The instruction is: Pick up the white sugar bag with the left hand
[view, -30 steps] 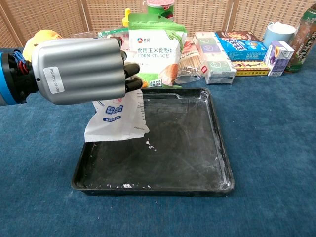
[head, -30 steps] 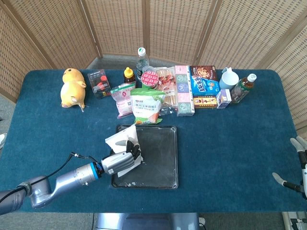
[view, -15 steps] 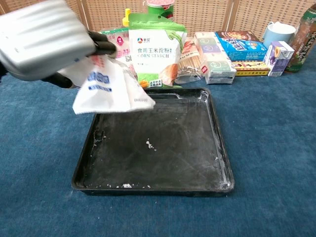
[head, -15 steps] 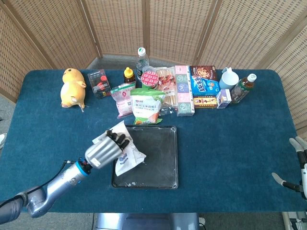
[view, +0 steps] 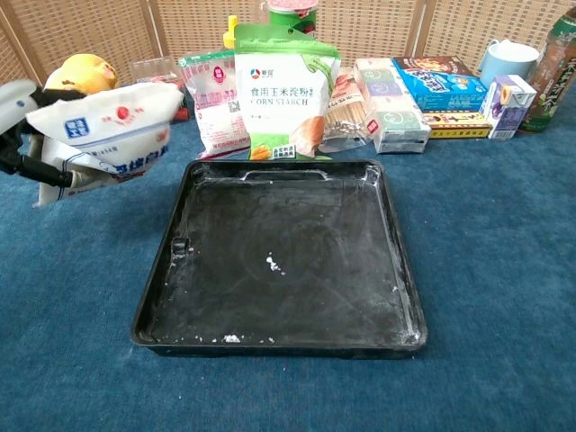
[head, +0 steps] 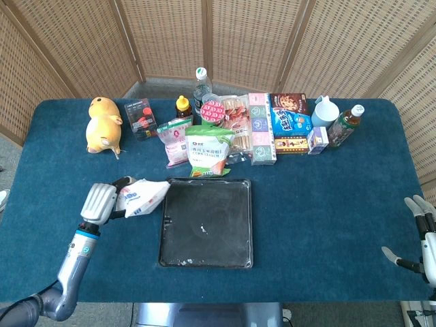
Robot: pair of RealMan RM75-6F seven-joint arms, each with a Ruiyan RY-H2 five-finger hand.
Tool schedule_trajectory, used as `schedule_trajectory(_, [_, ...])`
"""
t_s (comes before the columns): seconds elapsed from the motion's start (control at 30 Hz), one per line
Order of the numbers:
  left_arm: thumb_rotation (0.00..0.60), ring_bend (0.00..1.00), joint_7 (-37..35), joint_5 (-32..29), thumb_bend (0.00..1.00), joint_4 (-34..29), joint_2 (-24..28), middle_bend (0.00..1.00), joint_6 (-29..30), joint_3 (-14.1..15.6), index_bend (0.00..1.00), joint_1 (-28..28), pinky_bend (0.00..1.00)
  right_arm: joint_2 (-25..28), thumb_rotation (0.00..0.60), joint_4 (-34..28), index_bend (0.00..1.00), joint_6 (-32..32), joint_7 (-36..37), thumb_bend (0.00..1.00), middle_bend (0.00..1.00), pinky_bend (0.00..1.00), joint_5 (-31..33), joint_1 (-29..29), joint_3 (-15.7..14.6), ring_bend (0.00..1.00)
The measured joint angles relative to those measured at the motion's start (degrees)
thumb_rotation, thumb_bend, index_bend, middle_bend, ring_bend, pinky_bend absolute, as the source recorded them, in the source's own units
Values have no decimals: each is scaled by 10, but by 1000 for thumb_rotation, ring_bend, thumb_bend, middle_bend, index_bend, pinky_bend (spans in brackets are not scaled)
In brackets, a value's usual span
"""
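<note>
My left hand (head: 101, 201) grips the white sugar bag (head: 142, 196), holding it in the air left of the black tray (head: 235, 238). In the chest view the sugar bag (view: 106, 124) hangs at the left edge, with the left hand (view: 16, 126) mostly cut off behind it. The bag has blue and red print and lies roughly level. The tray (view: 400, 297) holds only a few white crumbs. My right hand (head: 421, 237) shows at the lower right edge of the head view, fingers spread and holding nothing.
A row of groceries lines the back: a corn starch pouch (head: 208, 150), a pink packet (head: 175, 139), boxes (head: 290, 122), bottles (head: 346, 124), a cup (head: 324, 112). A yellow plush toy (head: 103, 126) lies at the far left.
My left hand has carried the sugar bag left, off the tray's edge. The right hand has barely moved.
</note>
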Motion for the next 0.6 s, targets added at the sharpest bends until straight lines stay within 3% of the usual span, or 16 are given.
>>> schedule_trajectory(0.07, [600, 227, -35, -12, 347, 9, -9, 242, -12, 2, 338, 4, 352, 0, 600, 1, 0, -1, 0, 37, 0, 0, -1, 0, -1, 11])
schedule_trajectory(0.13, [600, 29, -59, -16, 128, 11, -9, 29, -38, 10, 66, 4, 200, 0, 600, 1, 0, -1, 1, 37, 0, 0, -1, 0, -1, 11])
schedule_trajectory(0.17, [600, 0, -66, -16, 44, 10, -7, 0, -50, 13, 7, 3, 158, 1, 600, 1, 0, -1, 1, 37, 0, 0, -2, 0, -1, 12])
schedule_trajectory(0.37, [589, 0, -134, 14, 0, -15, 14, 0, -64, 42, 0, 8, 109, 2, 600, 2, 0, 1, 3, 36, 0, 0, -1, -1, -1, 12])
schedule_trajectory(0.5, [517, 0, -141, 44, 0, -38, 37, 0, -14, 58, 0, 26, 86, 4, 600, 0, 0, 7, 0, 37, 0, 0, -8, -3, -3, 12])
schedule_trajectory(0.6, [504, 0, -145, 67, 0, -50, 55, 0, 30, 70, 0, 44, 66, 4, 600, -3, 0, 12, -2, 37, 0, 0, -15, -5, -6, 11])
